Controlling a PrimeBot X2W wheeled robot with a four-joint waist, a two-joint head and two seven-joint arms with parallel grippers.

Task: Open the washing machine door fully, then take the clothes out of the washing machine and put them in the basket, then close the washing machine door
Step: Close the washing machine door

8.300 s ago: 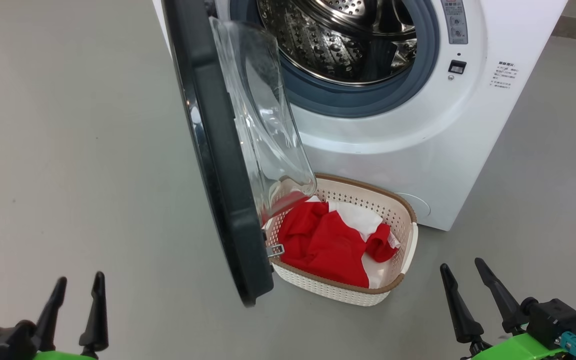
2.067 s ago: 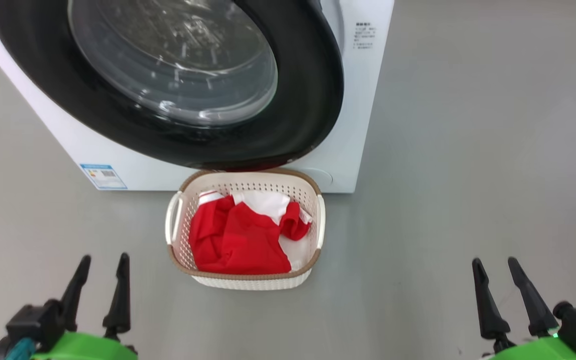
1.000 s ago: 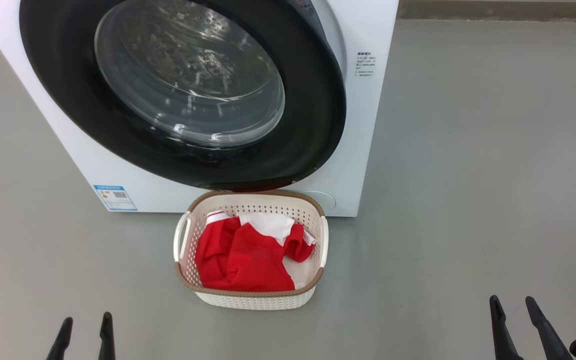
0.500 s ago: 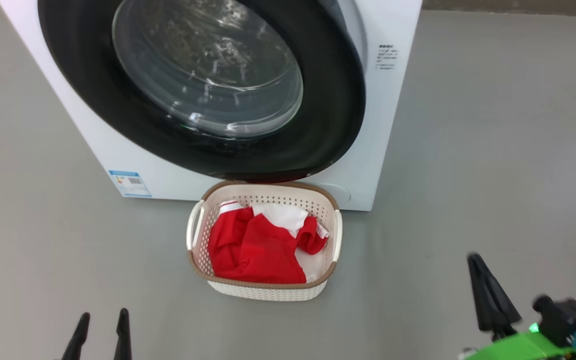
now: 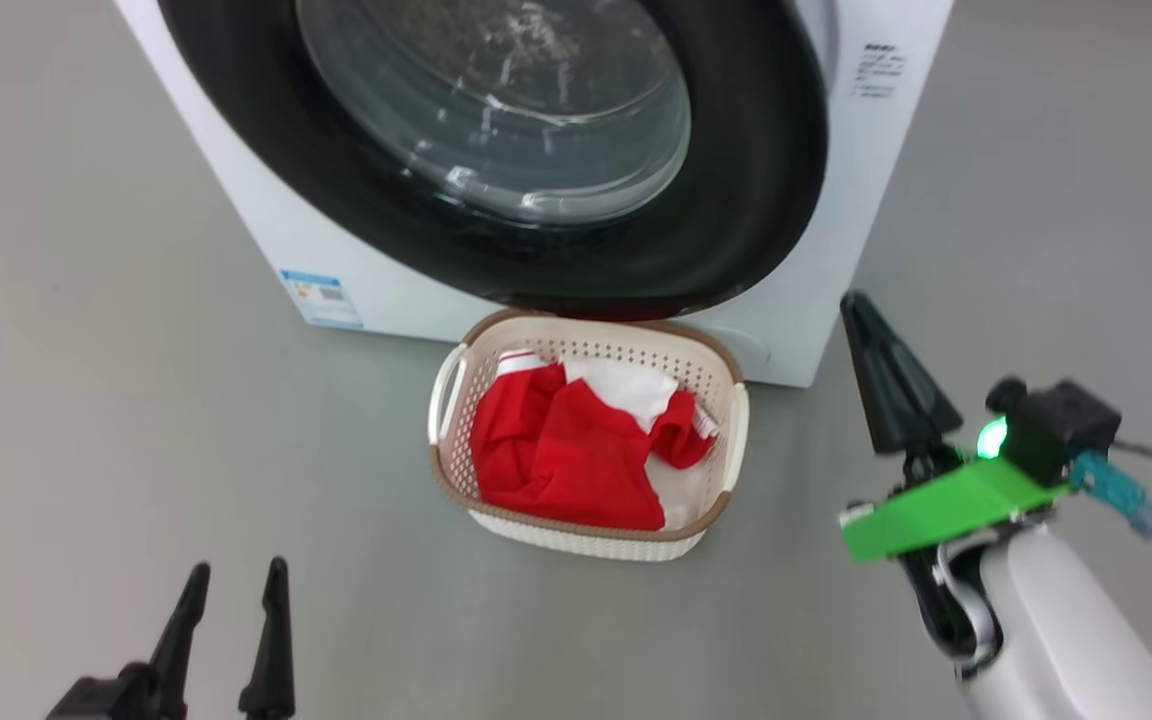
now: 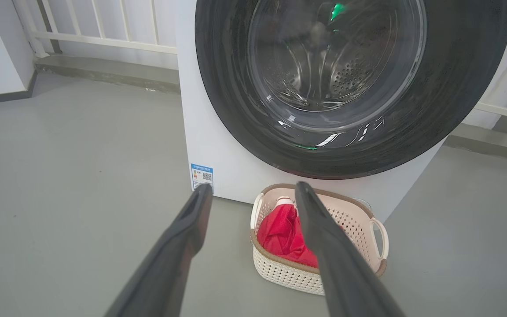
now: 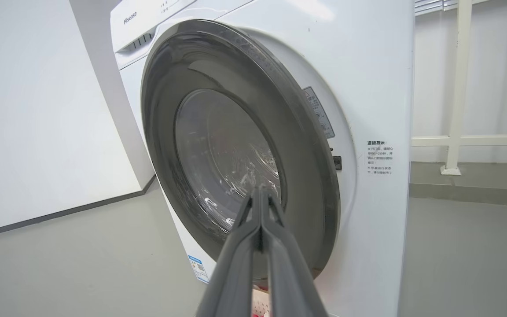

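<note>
**Entry: door closure, final press pending**

- Right end effector (image 7: 260, 191): fingers pressed together, nothing between them, aimed at the lower part of the washing machine door (image 5: 756, 180). It looks just short of the door; contact cannot be told.
- Left end effector (image 5: 239, 568): fingers apart, empty, well above the floor (image 5: 136, 400), well apart from the machine.
- Door: swung to across the front of the washing machine (image 5: 876, 200). Whether it is latched cannot be told.
- Handling note (judgement): push with the joined tips on the glossy black rim at the side away from the hinge, not on the glass bowl (image 5: 496, 100). Press straight in and steadily until the catch takes. Keep the arm above the basket.
- Basket (image 5: 586, 540): on the floor, against the foot of the machine's front, under the door's lower edge and nearer its right corner.
- Basket contents: the clothes (image 5: 566, 450), red with white panels, bunched inside below the rim.
- Drum: through the glass, no fabric is seen.
</note>
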